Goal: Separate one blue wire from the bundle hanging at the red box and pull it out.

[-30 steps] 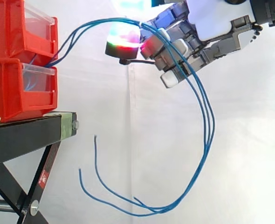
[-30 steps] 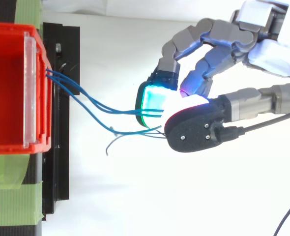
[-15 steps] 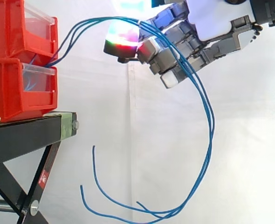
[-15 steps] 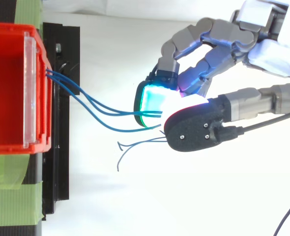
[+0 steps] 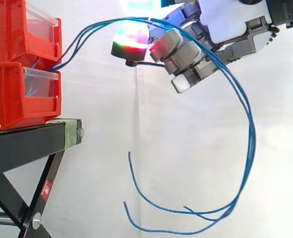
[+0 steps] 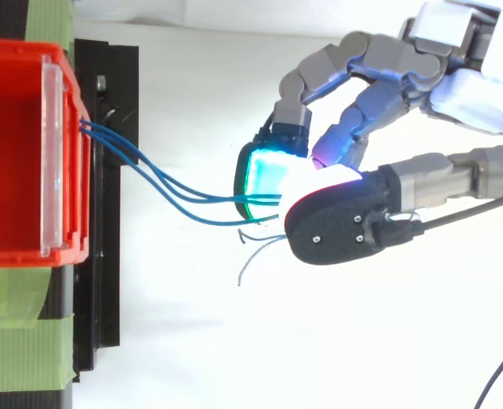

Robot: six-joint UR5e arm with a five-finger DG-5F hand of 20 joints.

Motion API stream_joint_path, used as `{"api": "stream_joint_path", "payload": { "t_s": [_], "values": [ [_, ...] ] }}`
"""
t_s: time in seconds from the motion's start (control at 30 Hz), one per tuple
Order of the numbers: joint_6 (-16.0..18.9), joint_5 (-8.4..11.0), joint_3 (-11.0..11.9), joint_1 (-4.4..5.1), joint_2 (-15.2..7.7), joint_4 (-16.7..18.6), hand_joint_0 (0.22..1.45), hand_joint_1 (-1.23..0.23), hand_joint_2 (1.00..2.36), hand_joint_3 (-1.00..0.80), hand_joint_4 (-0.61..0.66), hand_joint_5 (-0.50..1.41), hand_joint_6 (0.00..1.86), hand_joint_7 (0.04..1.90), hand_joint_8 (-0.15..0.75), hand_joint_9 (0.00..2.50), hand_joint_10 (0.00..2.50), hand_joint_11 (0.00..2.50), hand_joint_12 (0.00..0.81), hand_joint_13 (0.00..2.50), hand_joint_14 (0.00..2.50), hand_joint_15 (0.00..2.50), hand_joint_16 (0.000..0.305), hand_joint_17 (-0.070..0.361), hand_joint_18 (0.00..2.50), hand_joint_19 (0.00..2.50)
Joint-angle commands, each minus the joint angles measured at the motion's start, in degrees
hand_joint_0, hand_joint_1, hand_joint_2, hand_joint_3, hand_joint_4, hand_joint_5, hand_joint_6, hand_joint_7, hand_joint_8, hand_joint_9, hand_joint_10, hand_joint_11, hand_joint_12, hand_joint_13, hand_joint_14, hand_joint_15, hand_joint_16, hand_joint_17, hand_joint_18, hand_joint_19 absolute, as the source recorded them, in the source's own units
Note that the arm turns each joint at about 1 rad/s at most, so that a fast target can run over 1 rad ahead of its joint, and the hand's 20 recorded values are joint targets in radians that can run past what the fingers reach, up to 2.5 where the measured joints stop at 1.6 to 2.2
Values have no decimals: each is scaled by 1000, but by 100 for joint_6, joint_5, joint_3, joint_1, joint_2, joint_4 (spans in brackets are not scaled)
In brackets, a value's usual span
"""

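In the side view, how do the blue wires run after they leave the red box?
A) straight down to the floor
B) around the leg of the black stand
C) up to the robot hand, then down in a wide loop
C: the blue wires rise from the red box to the robot hand and hang looped below it.

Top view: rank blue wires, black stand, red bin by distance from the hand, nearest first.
1. blue wires: in the hand's fingers, touching it.
2. black stand: left, across the white gap.
3. red bin: farthest left.
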Motion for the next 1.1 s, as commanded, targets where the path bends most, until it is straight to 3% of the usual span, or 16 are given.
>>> {"api": "stream_joint_path", "payload": {
  "t_s": [0.0, 0.53, 1.07],
  "values": [
    [-4, -1, 0, -1, 0, 0, 562, -669, 1012, -320, 137, -174, 903, 924, 313, 926, 441, 1579, 403, 811, 818, 1424, 50, 112, 767, 843],
    [5, -1, 0, -1, 0, 9, 569, -674, 1012, -329, 136, -172, 902, 922, 299, 913, 754, 1498, 407, 786, 1202, 1356, 49, 111, 810, 875],
    [5, -1, 0, 8, 0, 9, 628, -808, 1016, -260, 71, -165, 910, 988, 298, 937, 826, 1503, 405, 836, 1107, 1435, 48, 109, 854, 855]
  ]
}}
